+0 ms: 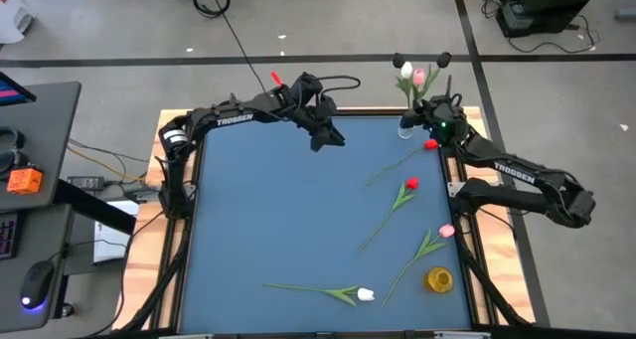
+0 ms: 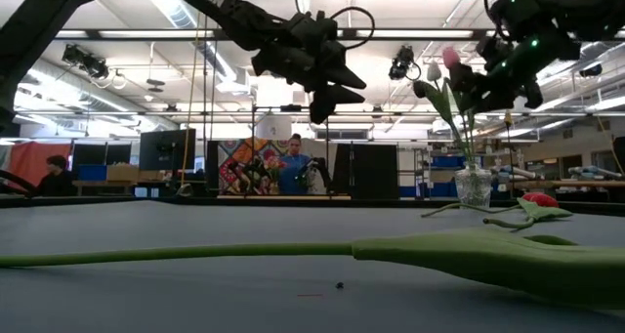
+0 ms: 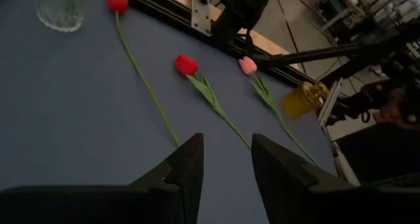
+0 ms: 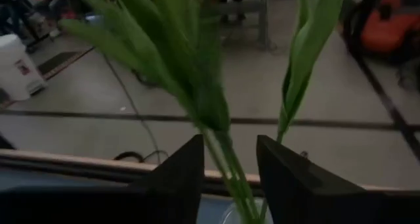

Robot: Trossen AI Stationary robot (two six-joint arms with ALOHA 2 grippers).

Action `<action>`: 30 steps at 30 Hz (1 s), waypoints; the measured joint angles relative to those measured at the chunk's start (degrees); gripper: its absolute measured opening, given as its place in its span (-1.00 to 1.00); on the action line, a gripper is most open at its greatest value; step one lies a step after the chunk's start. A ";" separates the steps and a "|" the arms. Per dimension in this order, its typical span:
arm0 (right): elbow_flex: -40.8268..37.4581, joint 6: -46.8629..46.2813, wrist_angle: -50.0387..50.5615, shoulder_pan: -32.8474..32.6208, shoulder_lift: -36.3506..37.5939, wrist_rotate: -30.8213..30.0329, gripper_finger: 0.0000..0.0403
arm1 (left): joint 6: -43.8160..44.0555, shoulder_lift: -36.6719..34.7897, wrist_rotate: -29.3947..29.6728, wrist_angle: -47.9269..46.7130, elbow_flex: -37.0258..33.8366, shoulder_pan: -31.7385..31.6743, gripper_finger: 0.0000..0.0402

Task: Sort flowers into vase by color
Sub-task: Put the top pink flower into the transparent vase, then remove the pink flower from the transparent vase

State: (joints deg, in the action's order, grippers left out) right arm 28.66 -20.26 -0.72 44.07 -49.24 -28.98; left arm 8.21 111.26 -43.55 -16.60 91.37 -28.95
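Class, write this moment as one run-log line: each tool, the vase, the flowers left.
right tool: open, over clear vase | left tool: open, waiting above table | lying: two red, one pink, one white flower

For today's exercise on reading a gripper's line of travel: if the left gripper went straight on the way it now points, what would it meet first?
The left gripper points down across the blue table. Its line most likely meets the green stem of the red tulip just ahead of the fingertips, or the bare cloth beside it; depth is hard to judge.

left pincer (image 1: 331, 138) parted, right pincer (image 1: 425, 123) parted
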 joint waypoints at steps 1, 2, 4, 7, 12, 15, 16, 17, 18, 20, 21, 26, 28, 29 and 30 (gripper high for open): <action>1.08 -1.06 2.36 -0.02 0.36 0.65 -0.22 | 0.97 0.00 -0.03 -0.03 0.00 -0.03 -0.34; 2.08 -2.06 4.48 -0.13 0.86 1.30 -0.18 | 1.38 0.00 -0.08 -0.06 0.00 -0.12 -0.34; 4.43 -4.19 8.63 -0.29 2.04 2.96 -0.11 | 2.00 0.00 -0.07 -0.25 0.00 0.00 -0.34; 8.43 -9.14 17.33 -0.83 3.62 4.78 -0.06 | 2.07 0.00 0.88 -2.39 0.00 0.82 -0.34; 14.08 -18.09 33.88 -2.75 5.07 9.08 -0.06 | -0.39 0.00 3.84 -7.64 0.00 5.37 -0.34; 15.09 -22.49 41.14 -4.88 5.29 13.18 -0.07 | -1.46 0.00 8.97 -8.08 0.00 9.06 -0.34; 15.11 -23.76 42.97 -5.78 5.34 13.98 -0.07 | -1.52 0.00 10.92 -7.91 0.00 10.18 -0.34; 15.11 -25.25 44.64 -6.75 5.38 14.35 -0.07 | -1.52 0.00 12.92 -7.59 0.02 11.24 -0.34; 15.11 -26.68 46.33 -7.84 5.37 14.73 -0.07 | -1.44 0.00 14.92 -7.23 0.02 12.16 -0.34; 15.11 -28.90 49.16 -9.95 5.34 15.26 -0.07 | -0.68 0.00 18.09 -6.93 0.02 13.77 -0.34; 15.11 -29.91 50.32 -11.01 5.36 15.69 -0.07 | -0.19 0.00 19.04 -6.72 0.02 14.41 -0.34; 14.01 -35.82 54.02 -15.40 5.03 19.64 -0.07 | 3.02 -0.02 21.05 -6.33 0.02 16.20 -0.34; 12.33 -38.71 54.53 -16.53 4.21 21.77 -0.07 | 4.52 -0.02 23.08 -6.32 0.02 16.70 -0.34; 11.44 -40.36 54.34 -17.05 3.66 22.72 -0.07 | 5.70 -0.02 24.51 -6.32 0.02 16.94 -0.34; 10.43 -42.09 54.05 -17.45 3.05 23.56 -0.07 | 6.99 -0.02 25.47 -6.32 0.02 17.11 -0.34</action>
State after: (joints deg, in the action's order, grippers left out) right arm 39.08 -62.35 53.33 26.62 -46.18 -5.42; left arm 15.20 111.24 -18.08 -22.92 91.39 -11.84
